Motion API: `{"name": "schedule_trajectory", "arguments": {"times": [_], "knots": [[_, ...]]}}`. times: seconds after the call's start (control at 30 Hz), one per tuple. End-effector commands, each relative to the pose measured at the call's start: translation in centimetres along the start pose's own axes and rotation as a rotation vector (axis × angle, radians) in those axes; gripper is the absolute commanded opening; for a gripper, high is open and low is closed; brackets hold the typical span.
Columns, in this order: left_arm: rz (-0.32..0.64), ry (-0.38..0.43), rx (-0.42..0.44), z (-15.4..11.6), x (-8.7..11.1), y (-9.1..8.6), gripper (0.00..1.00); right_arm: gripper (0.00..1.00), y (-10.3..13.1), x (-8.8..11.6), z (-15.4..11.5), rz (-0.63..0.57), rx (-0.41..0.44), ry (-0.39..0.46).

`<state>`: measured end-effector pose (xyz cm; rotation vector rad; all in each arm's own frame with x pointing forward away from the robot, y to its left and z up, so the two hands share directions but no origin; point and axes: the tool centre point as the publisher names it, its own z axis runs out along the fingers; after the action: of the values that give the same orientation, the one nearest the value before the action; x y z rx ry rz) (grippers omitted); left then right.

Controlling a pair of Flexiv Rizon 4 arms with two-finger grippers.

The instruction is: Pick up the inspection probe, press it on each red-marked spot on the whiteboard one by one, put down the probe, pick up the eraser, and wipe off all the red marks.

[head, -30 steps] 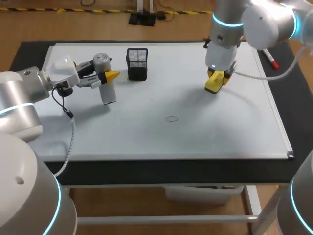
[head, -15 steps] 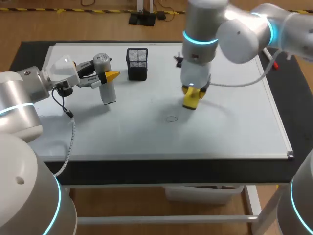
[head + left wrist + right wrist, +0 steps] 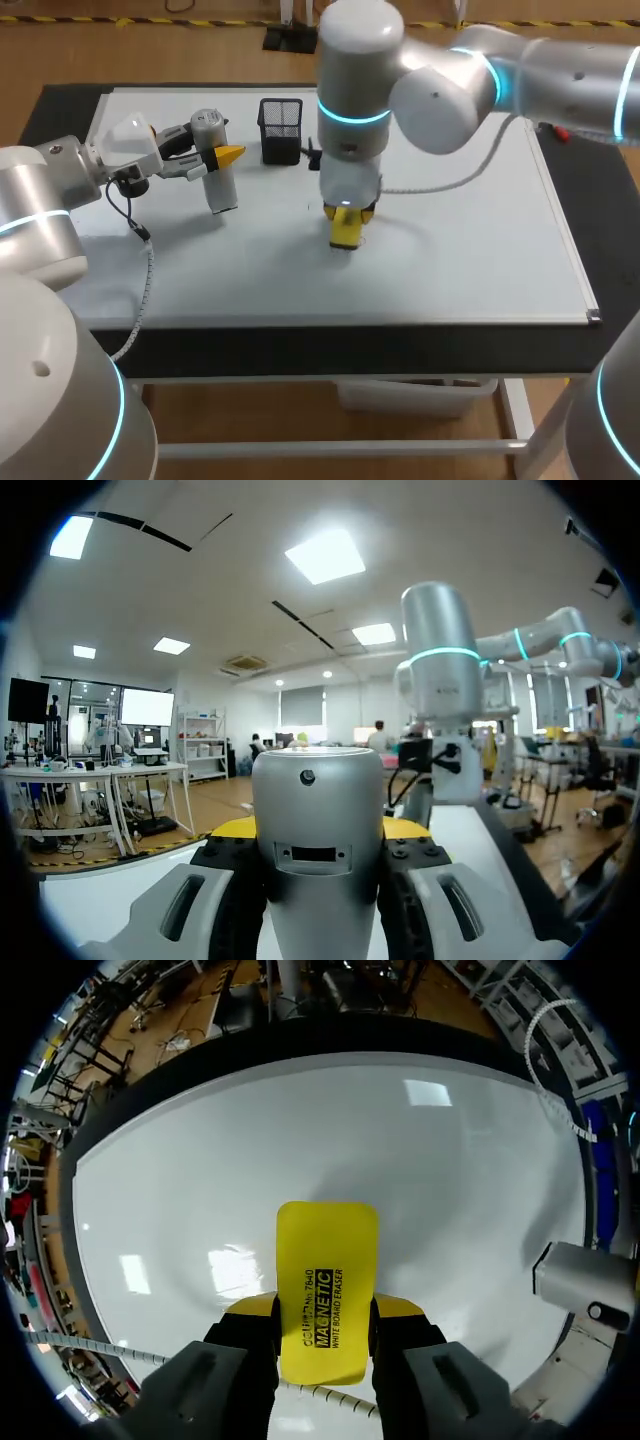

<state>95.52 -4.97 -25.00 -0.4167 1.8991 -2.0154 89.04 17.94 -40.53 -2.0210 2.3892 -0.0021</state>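
Though previously far right, eraser [image 3: 346,228] now central.

- White rectangular whiteboard [image 3: 470,230]: smooth, glossy, mirrors the ceiling lights.
- Yellow flat plastic eraser [image 3: 326,1290]: smooth face with a slight sheen.
- Silver-grey cylindrical probe [image 3: 318,830]: satin casing that looks metallic.
- Black wire-mesh pen cup [image 3: 281,130]: matt metal mesh.
- Black table top [image 3: 300,345]: matt.
- Silver-white right arm shell [image 3: 440,90]: smooth, glossy.
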Motion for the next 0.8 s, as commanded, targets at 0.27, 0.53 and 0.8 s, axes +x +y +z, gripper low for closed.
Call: {"name": "schedule_trajectory", "arguments": {"times": [0.27, 0.53, 0.8], "knots": [[0.001, 0.001, 0.002, 0.0, 0.0, 0.0, 0.0, 0.0, 1.8, -2.5, 1.7, -0.072, -0.022, 0.004], [0.001, 0.001, 0.002, 0.0, 0.0, 0.0, 0.0, 0.0, 2.1, -2.9, 1.9, -0.086, -0.031, -0.002], [0.001, 0.001, 0.002, 0.0, 0.0, 0.0, 0.0, 0.0, 2.2, -2.8, 2.5, -0.09, -0.043, -0.001]]}}
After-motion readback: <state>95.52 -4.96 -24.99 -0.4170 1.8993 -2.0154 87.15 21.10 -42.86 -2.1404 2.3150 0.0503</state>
